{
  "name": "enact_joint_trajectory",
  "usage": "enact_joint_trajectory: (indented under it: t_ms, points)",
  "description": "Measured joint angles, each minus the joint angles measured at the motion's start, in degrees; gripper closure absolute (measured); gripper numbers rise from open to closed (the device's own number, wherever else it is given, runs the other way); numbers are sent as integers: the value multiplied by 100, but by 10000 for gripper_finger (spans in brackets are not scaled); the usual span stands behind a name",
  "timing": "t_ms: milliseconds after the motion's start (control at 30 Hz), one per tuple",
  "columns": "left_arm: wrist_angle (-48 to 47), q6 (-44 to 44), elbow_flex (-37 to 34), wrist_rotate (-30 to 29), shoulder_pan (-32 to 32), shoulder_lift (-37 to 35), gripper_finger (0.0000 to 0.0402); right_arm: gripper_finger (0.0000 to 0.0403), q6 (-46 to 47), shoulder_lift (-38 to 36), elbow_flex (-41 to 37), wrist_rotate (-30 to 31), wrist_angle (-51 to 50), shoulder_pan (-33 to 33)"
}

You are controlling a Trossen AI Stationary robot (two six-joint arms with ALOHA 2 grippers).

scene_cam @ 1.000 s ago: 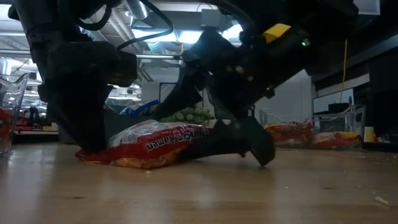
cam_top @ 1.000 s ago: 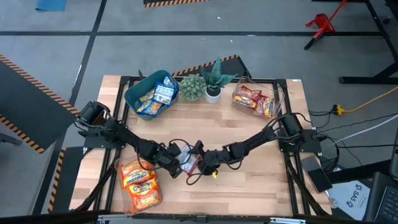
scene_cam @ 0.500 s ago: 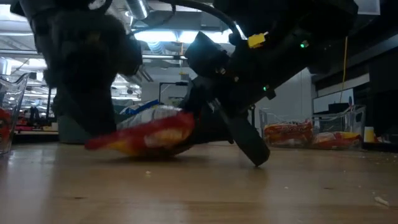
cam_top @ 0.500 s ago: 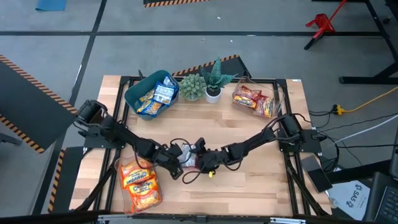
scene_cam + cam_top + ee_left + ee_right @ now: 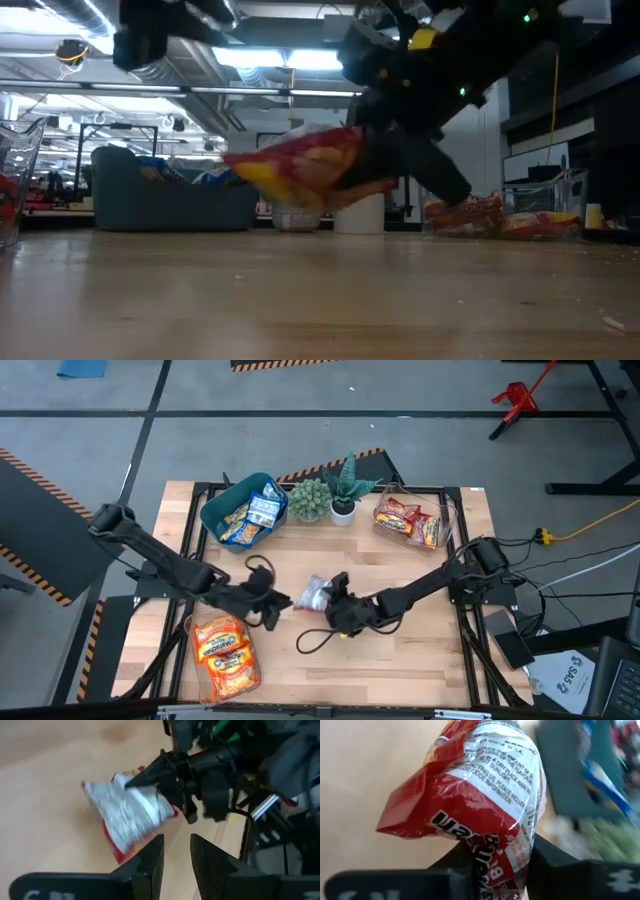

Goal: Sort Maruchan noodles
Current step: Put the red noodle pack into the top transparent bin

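One red noodle packet [image 5: 480, 815] is clamped between the fingers of the right end effector [image 5: 335, 592] and hangs clear of the tabletop [image 5: 400, 650], near mid-table. In the low view the packet [image 5: 300, 170] is well above the wood, its long axis tilted, trailing away from the fingers towards the left arm. The left end effector [image 5: 272, 603] hovers just beside it, fingers a little apart and holding nothing. Outward, a clear tub of red packets [image 5: 408, 520] sits at the far right corner, on the holding arm's own side, and is the likely destination. A teal bin [image 5: 243, 510] of blue-yellow packets and an orange packet tub [image 5: 222, 652] lie on the left. Two potted plants [image 5: 330, 495] stand between bin and red tub, beside the path rather than across it.
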Motion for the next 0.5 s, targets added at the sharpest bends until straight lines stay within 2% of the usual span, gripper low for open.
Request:
enact_joint_trajectory:
  t_ms: [133, 300, 400, 500]
  points:
    - [-26, 166, 0, -636, -248, -326, 312, 313, 976, -419, 9, 916, -1354, -103]
    - [-32, 240, 0, -1031, -422, -406, 312, 309, 3085, -1027, 9, 1733, -3976, -447]
    - [-34, 238, 0, -1037, -459, -404, 312, 305, 4481, -1441, 11, 1889, -5688, -747]
    - [-32, 238, 0, -1039, -459, -399, 312, 303, 5559, -1828, 11, 1963, -6960, -1090]
